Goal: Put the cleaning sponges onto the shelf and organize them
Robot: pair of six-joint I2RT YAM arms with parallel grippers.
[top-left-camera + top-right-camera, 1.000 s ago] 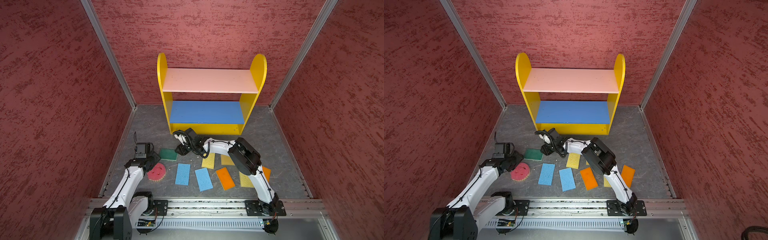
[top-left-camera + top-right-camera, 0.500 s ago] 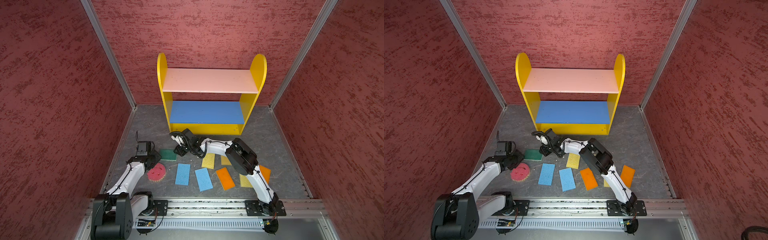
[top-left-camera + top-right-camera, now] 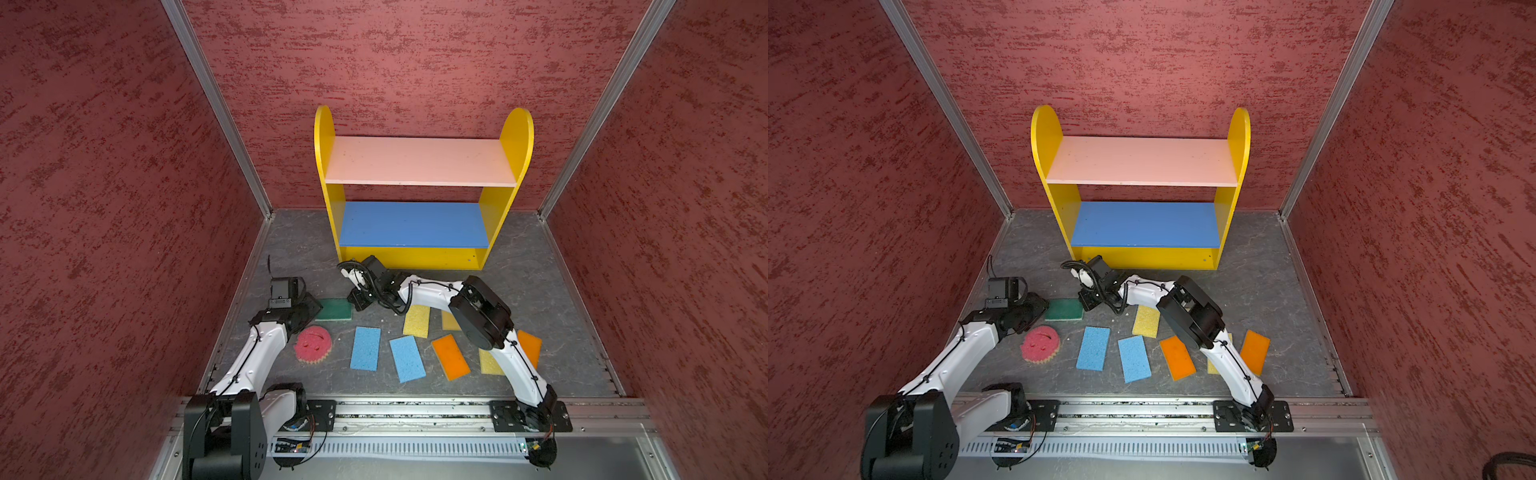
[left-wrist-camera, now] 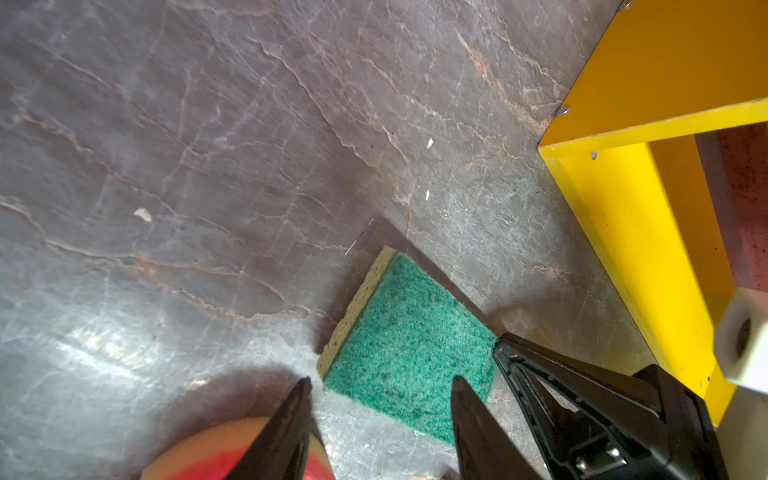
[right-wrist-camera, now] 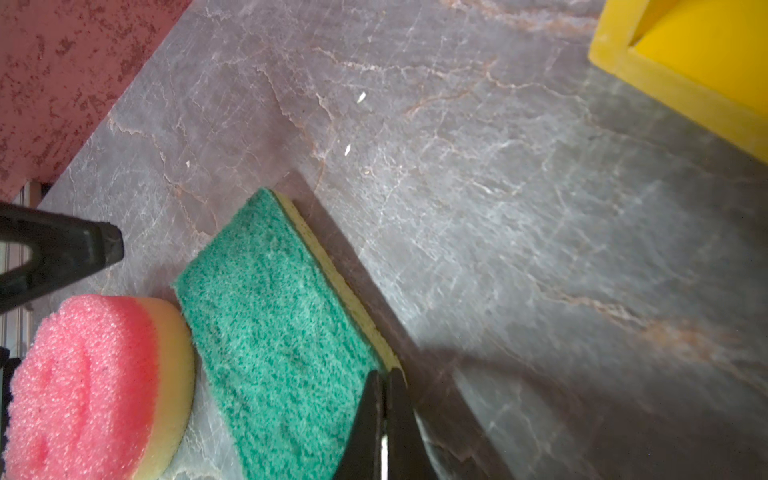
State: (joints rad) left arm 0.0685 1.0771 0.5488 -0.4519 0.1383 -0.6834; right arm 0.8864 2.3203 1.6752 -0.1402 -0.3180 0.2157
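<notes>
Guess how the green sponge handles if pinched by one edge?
Probably light and squashy: the green sponge shows a porous yellow foam layer. Lying flat on the floor, it shouldn't roll. Its fuzzy scouring top likely resists slipping.

A green scouring sponge with a yellow foam base lies flat on the counter. One end is beneath the left end effector and the other touches the right end effector. The round pink smiley sponge lies just beside the left end effector. Two blue sponges, yellow sponges and orange sponges lie flat on the robot's side of the right end effector. The yellow-sided shelf stands upright just beyond it.
</notes>
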